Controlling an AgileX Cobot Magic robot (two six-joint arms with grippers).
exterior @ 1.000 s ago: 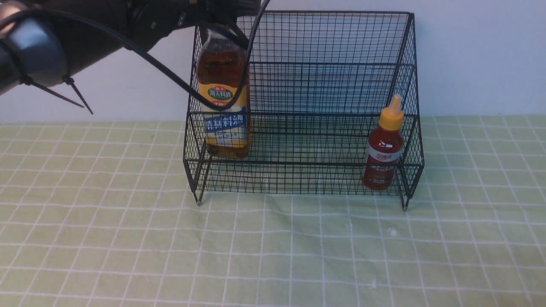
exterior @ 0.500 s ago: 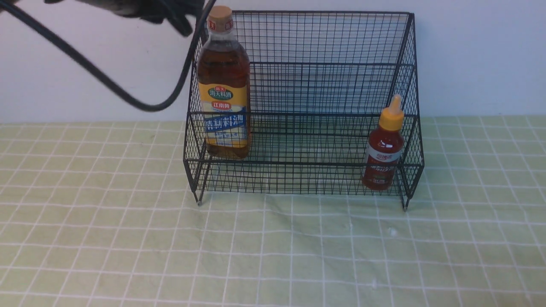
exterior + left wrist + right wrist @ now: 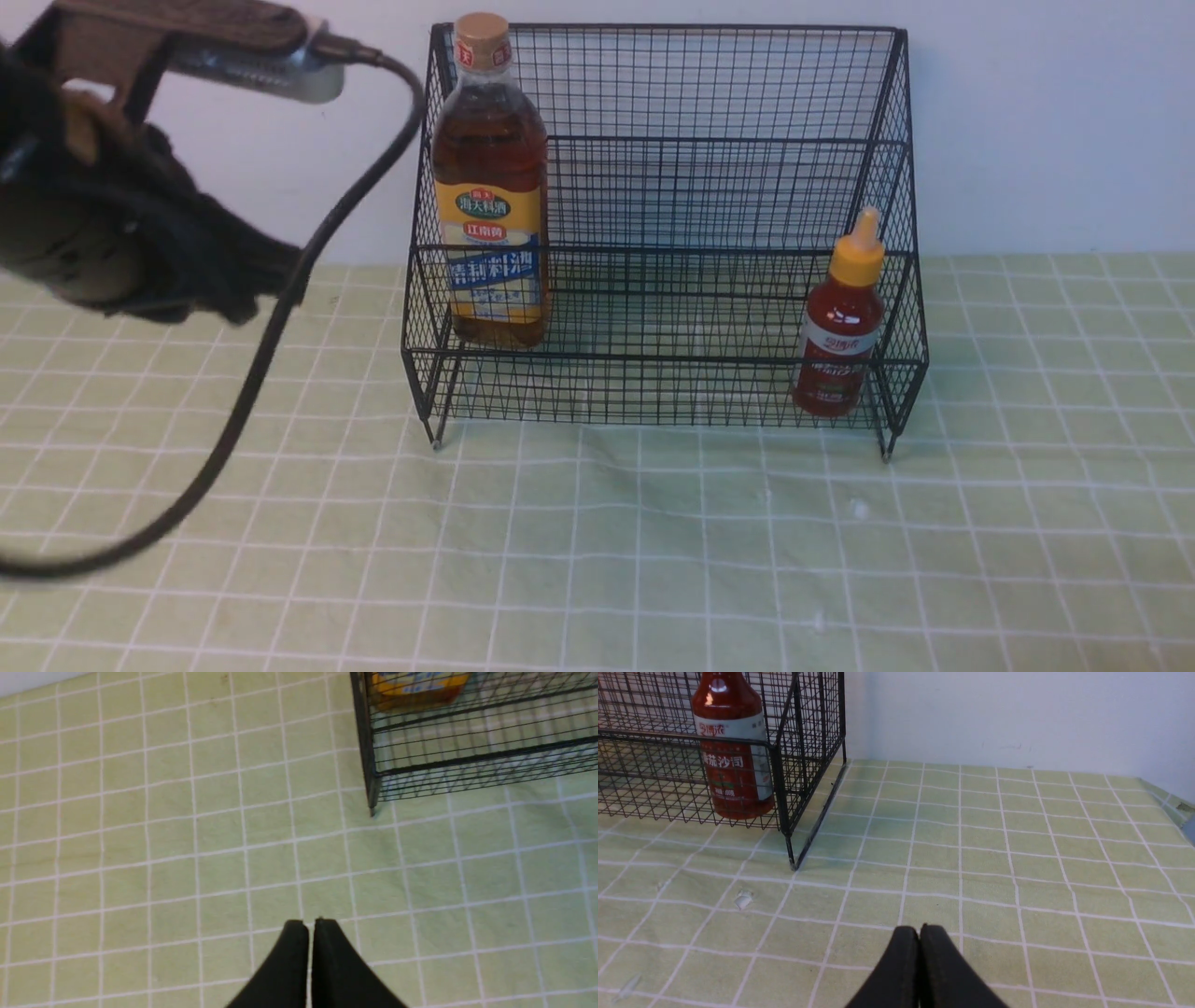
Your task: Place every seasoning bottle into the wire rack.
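Note:
The black wire rack (image 3: 709,103) stands at the back of the table. The tall amber bottle (image 3: 489,187) with a tan cap stands upright at the rack's left end; its base shows in the left wrist view (image 3: 418,686). The small red sauce bottle (image 3: 840,327) with a yellow nozzle cap stands upright on the lower tier at the right end, also in the right wrist view (image 3: 733,751). My left gripper (image 3: 310,924) is shut and empty over the cloth, left of the rack. My right gripper (image 3: 919,929) is shut and empty, low over the cloth right of the rack.
A green checked cloth (image 3: 597,560) covers the table. My left arm (image 3: 103,233) and its black cable (image 3: 280,308) hang at the left of the front view. A white wall stands behind the rack. The table's right edge (image 3: 1176,802) shows in the right wrist view.
My left arm has let go of the tall amber bottle, pulled away from the rack's top to the left and come down. Both bottles stay still in the rack.

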